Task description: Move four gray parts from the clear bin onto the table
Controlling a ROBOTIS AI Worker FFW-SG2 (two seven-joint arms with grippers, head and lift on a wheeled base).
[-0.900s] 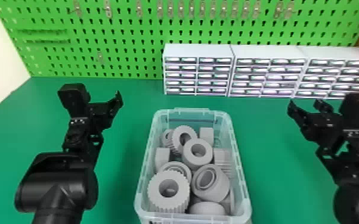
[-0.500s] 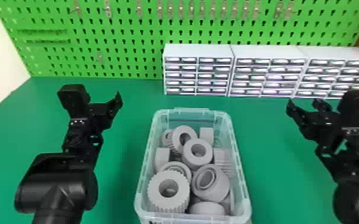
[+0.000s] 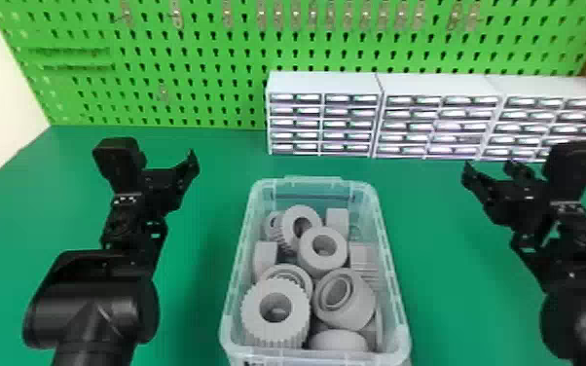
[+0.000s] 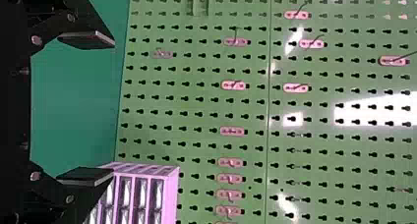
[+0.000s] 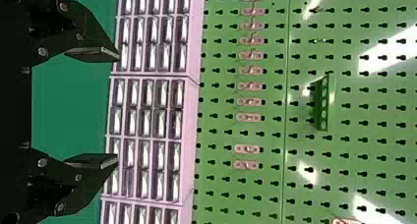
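"What's been changed?"
"The right gripper (image 5: 117, 107) has been nudged slightly inward, fingers spread (the left gripper's (image 4: 113, 108) too)."
"And the gray parts (image 3: 323, 266)?"
"Still piled in the clear bin (image 3: 314, 181); a first pick, seemingly, is yet to be made."

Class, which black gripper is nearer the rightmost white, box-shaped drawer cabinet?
Right. The right gripper is in front of the cabinet; the left gripper is far to its left, past the clear plastic bin.

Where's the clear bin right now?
In the head view, the clear bin sits on the green table at the near middle, between the two arms, in front of the white drawer cabinets.
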